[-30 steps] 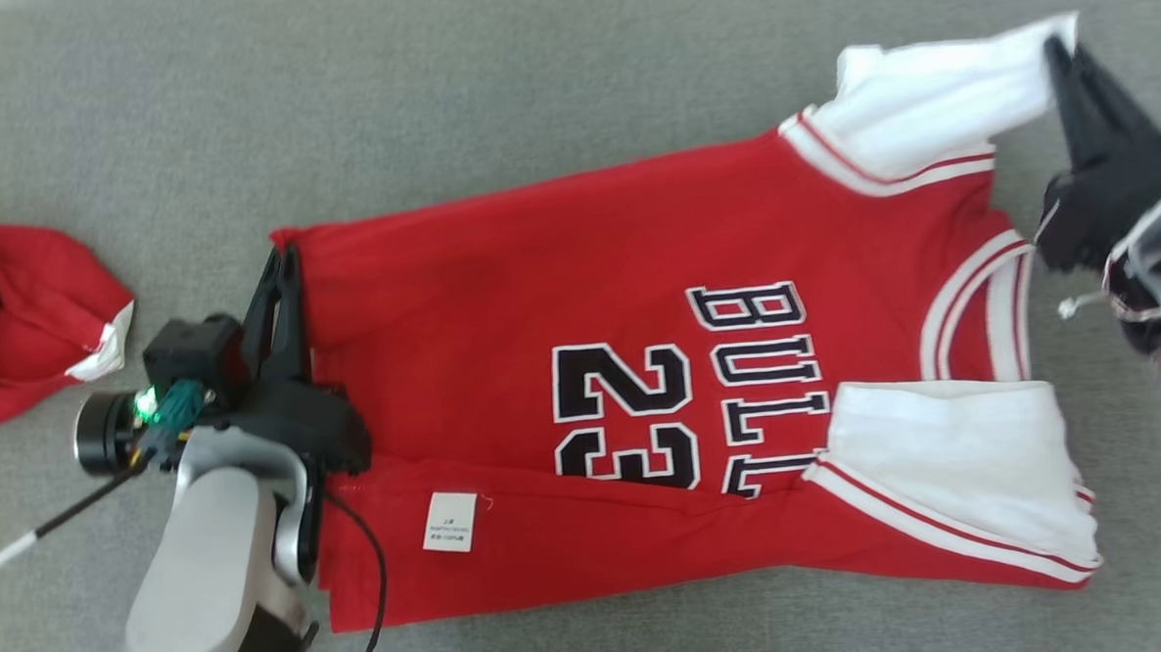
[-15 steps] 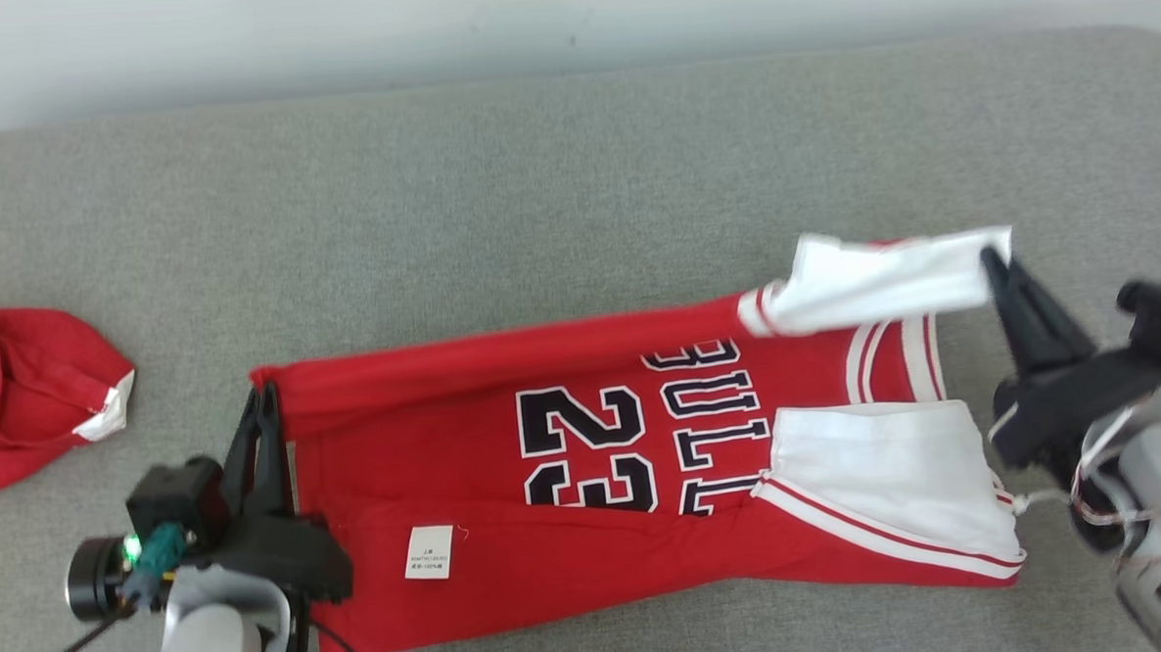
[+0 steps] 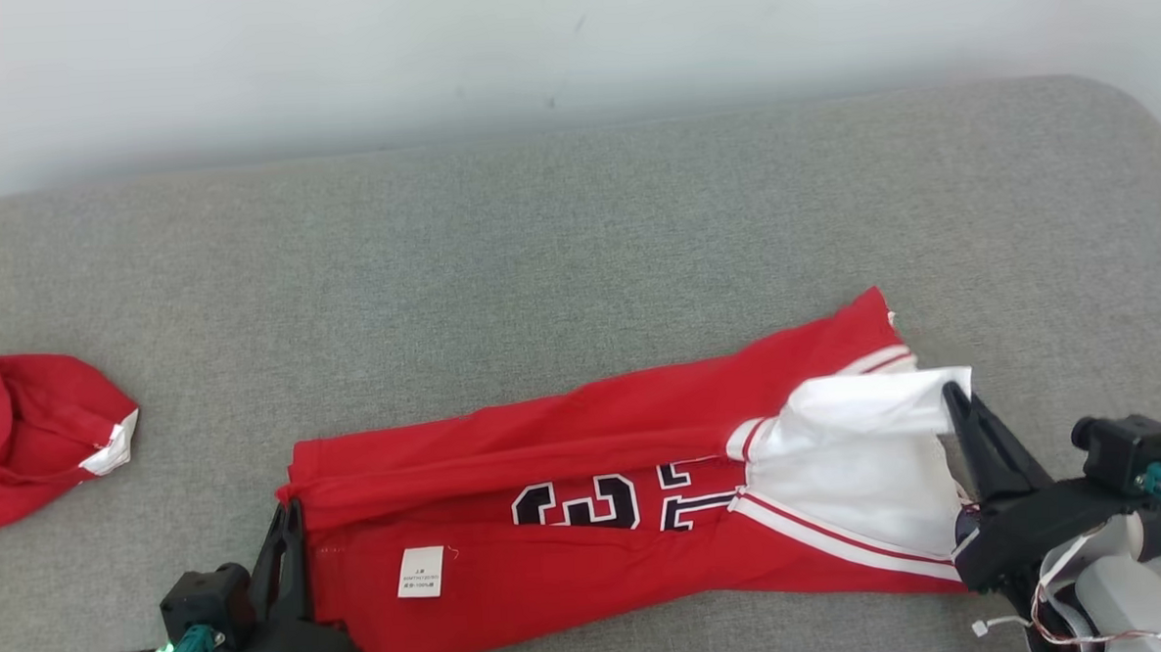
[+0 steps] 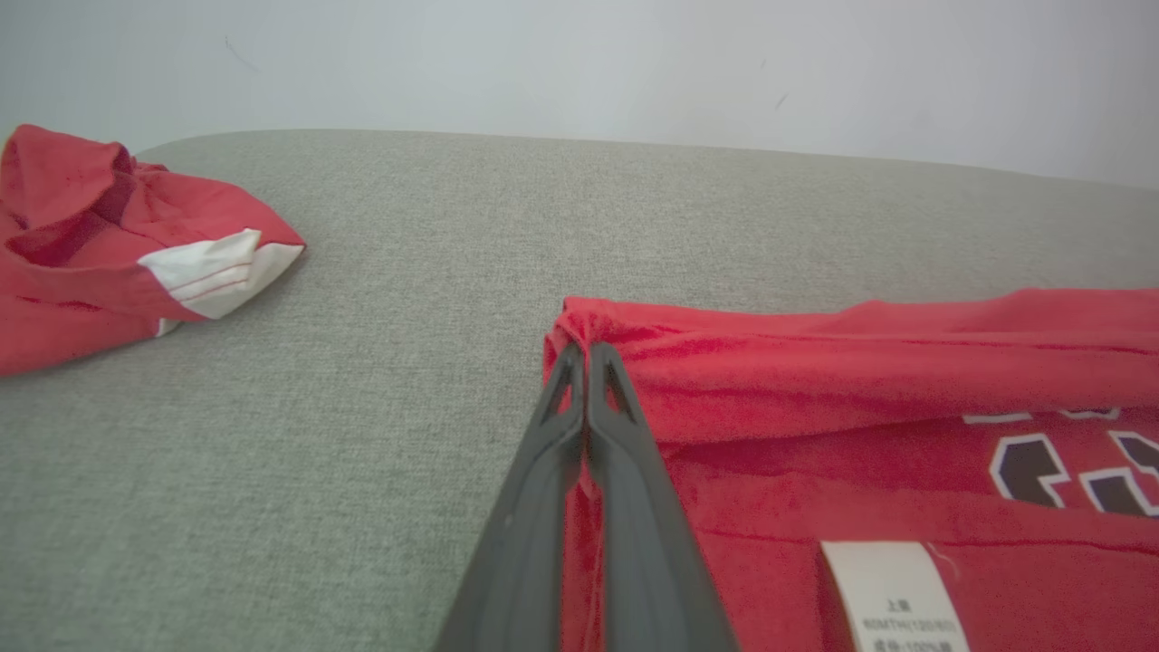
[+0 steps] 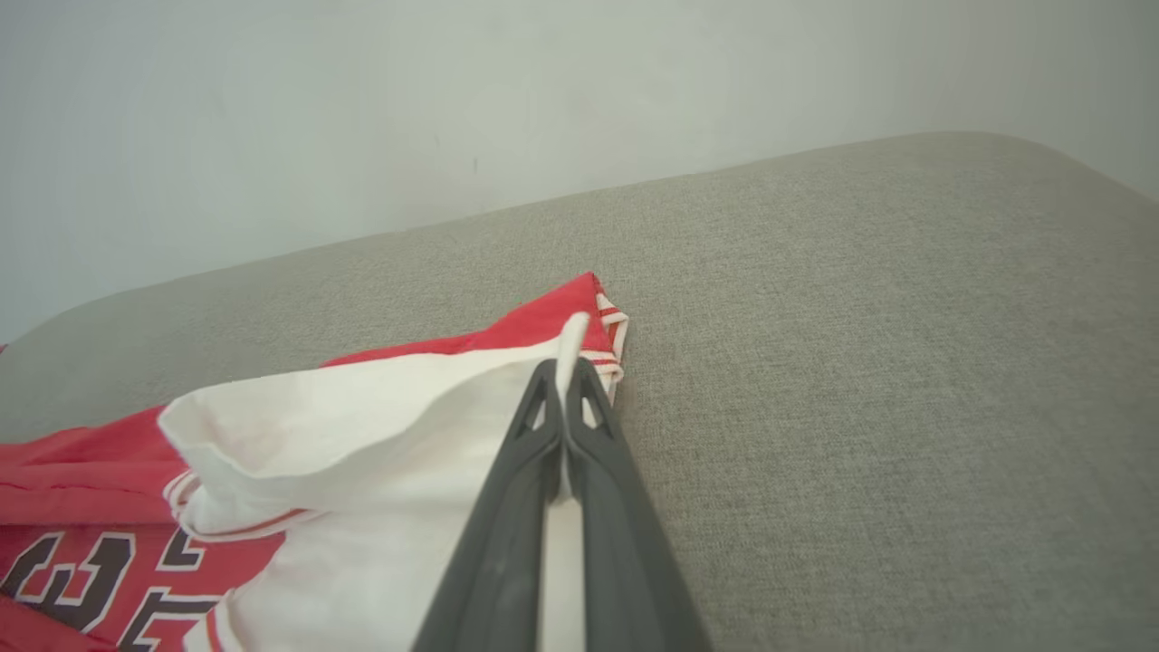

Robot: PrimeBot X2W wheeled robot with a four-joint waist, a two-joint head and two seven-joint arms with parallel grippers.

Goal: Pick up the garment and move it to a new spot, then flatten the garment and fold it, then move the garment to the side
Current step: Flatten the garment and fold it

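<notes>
The garment (image 3: 589,522) is a red jersey with white sleeves and black-and-white lettering, lying lengthwise on the grey cushion, its far long edge folded over toward me. My left gripper (image 3: 285,510) is shut on the red hem corner at the jersey's left end; the left wrist view shows the same pinch, the left gripper (image 4: 584,353) closed on the garment (image 4: 860,362). My right gripper (image 3: 956,393) is shut on the edge of a white sleeve (image 3: 868,402) at the right end; in the right wrist view the right gripper (image 5: 563,367) clamps that white sleeve (image 5: 362,407).
A second crumpled red garment (image 3: 27,438) with a white trim lies at the cushion's far left, also seen in the left wrist view as a red heap (image 4: 100,235). The grey cushion (image 3: 538,249) ends at a pale wall behind; its right end curves off near my right arm.
Both grippers pulled the jersey's far edge toward me, folding it over so most of the lettering is covered. The camera tilted up, showing the wall.
</notes>
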